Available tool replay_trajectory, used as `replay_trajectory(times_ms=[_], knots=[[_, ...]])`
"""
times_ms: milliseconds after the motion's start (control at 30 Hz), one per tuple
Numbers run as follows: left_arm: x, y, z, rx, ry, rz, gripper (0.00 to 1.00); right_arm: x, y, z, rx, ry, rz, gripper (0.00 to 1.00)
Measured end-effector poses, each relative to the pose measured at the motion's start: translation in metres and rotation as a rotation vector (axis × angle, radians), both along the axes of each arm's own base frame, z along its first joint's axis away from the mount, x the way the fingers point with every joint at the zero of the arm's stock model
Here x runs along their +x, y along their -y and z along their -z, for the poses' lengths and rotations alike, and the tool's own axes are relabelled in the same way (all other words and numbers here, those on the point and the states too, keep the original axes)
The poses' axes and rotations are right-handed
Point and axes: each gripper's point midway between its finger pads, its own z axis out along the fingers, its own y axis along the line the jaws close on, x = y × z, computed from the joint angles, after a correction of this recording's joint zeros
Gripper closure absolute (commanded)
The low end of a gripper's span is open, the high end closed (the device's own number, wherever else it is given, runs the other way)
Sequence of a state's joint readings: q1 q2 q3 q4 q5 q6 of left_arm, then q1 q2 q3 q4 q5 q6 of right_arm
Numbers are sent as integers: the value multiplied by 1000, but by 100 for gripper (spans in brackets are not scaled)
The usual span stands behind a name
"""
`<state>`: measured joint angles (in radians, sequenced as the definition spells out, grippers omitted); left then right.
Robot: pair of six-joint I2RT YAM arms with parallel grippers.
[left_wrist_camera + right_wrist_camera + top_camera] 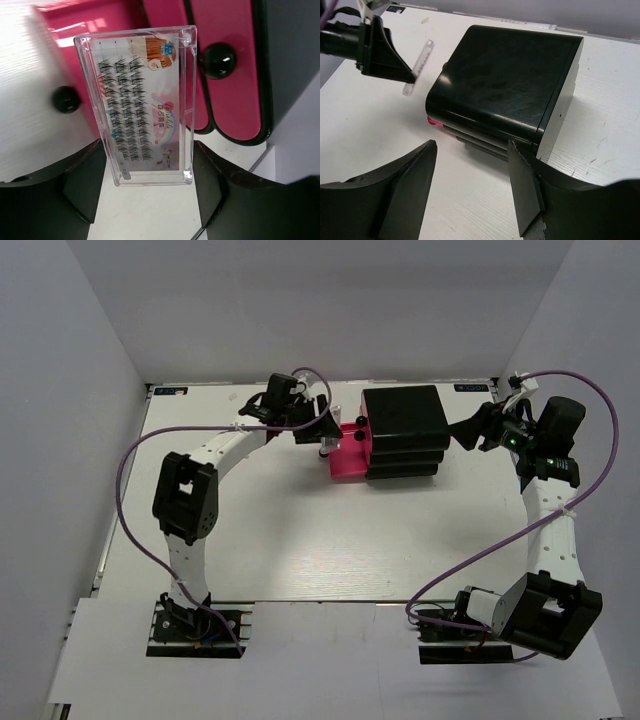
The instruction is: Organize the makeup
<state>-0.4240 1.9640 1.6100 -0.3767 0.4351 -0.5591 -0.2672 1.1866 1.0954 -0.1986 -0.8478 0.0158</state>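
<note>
The left gripper [150, 150] clamps the clear lash case [142, 100] by its long edges, long axis crosswise to the fingers, at the open pink drawer [345, 465]. Right of the black drawer box [405, 420], the right gripper [472, 150] has its fingers apart and empty.

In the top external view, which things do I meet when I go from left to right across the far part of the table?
The left gripper, closed on a clear plastic eyelash case → open pink drawer → glossy black drawer box → right gripper, jaws open and empty.
</note>
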Motion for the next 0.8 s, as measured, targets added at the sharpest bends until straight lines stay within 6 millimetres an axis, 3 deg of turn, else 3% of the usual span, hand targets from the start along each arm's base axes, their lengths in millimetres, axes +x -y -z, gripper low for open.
replay_trajectory(times_ms=[133, 300, 767, 800], knots=[[-4, 28, 14, -10, -15, 64, 88, 0, 0, 0, 0, 0, 0, 36], [0, 41, 29, 7, -34, 59, 83, 0, 0, 0, 1, -1, 0, 36], [13, 54, 48, 82, -44, -44, 60, 0, 0, 4, 1, -4, 1, 34], [14, 54, 51, 88, -48, -51, 50, 0, 0, 4, 1, -4, 0, 34]])
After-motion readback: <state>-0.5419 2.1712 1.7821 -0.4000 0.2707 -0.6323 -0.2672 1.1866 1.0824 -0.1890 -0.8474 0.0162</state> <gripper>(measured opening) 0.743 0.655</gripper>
